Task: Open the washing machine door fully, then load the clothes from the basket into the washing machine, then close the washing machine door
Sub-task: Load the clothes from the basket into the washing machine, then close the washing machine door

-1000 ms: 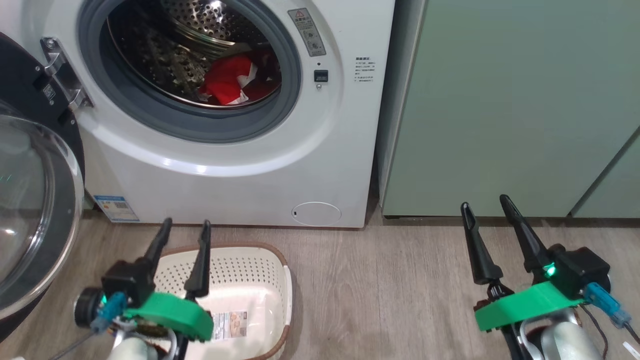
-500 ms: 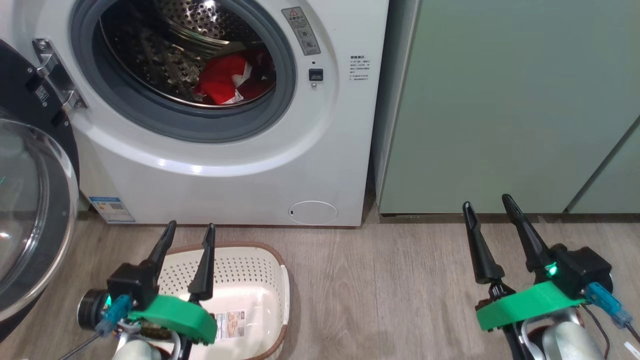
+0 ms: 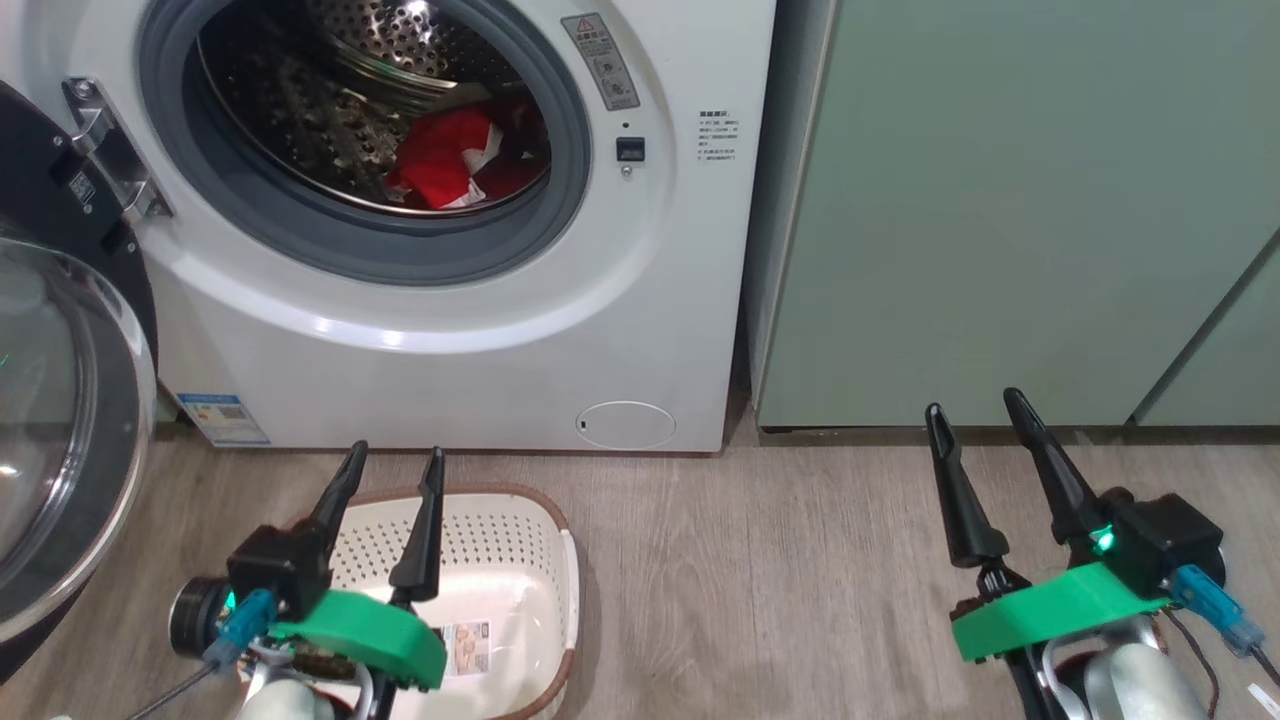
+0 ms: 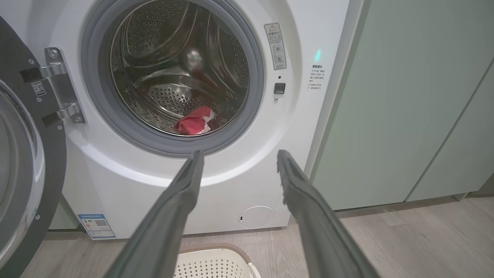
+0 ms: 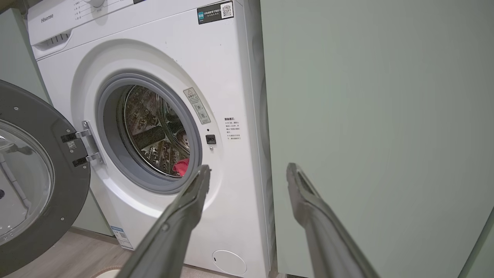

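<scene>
1. The washing machine door [image 3: 70,400] stands swung wide open on its metal hinge [image 3: 105,150], to the left of the left gripper [image 3: 397,450], whose two dark fingers are spread apart and hold nothing.
2. The left gripper hovers over the near-left part of the basket [image 3: 480,530], a cream perforated tub with a brown rim. The basket sits on the wood-look floor [image 3: 750,560] just in front of the washing machine [image 3: 450,380], and a printed label [image 3: 465,645] lies on its bottom.
3. The right gripper [image 3: 972,402], fingers likewise spread and empty, is held above the floor well to the right, in front of the pale green cabinets [image 3: 1000,200].
4. The clothes [image 3: 445,165], a bundle of red fabric with a flash of white, lie inside the perforated steel drum [image 3: 300,110], low and toward its right side, behind the grey gasket [image 3: 350,250].
5. Low on the machine's white front are a blue sticker [image 3: 225,418] at the left corner and a small round flap [image 3: 625,425] nearer the right.
</scene>
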Available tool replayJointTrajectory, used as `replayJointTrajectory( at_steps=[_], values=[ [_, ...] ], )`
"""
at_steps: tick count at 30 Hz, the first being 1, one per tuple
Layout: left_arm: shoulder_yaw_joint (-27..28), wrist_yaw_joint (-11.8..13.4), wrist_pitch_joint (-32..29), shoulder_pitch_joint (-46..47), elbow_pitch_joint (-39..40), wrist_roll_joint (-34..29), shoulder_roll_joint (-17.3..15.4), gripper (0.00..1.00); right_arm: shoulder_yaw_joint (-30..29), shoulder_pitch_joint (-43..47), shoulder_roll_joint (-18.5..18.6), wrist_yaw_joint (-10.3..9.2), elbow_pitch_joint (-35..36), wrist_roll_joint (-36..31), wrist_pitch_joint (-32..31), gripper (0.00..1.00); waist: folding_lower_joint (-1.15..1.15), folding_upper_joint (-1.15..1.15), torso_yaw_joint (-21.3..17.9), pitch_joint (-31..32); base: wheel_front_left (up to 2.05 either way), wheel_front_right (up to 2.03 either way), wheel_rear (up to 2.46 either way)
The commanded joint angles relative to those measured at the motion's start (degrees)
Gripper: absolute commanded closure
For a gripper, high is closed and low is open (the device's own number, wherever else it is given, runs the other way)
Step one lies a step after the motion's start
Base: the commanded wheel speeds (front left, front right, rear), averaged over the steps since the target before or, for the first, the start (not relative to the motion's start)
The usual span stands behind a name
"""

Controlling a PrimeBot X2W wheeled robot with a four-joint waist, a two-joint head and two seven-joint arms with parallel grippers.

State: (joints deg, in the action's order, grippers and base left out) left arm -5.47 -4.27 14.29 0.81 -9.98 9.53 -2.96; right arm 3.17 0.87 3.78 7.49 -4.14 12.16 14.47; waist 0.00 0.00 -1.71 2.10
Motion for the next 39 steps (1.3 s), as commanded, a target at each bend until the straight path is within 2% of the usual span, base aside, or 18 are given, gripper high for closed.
replayJointTrajectory(
  at_steps=[1, 17, 39],
  values=[
    [1.7, 0.4, 0.7, 1.7, 2.5, -0.1, 0.1, 0.00, 1.2, -1.5, -0.2, 0.00, 1.8, -0.3, 0.5, 0.00, 0.00, 0.00, 0.0, -0.1, 0.00, 0.00, 0.00],
    [2.0, 0.4, 0.7, 2.1, 1.5, 0.3, 0.1, 0.00, 1.2, -1.2, -0.2, 0.00, 1.7, -0.3, 0.5, 0.00, 0.00, 0.00, 0.4, -0.5, -0.27, 0.27, 0.00],
    [3.0, 0.6, 0.7, 1.5, 2.1, -0.9, 0.1, 0.00, 1.5, -1.0, -0.3, 0.00, 0.7, -0.2, 0.5, 0.00, 0.00, 0.00, 1.5, -0.5, -1.73, 1.72, 0.01]
  ],
)
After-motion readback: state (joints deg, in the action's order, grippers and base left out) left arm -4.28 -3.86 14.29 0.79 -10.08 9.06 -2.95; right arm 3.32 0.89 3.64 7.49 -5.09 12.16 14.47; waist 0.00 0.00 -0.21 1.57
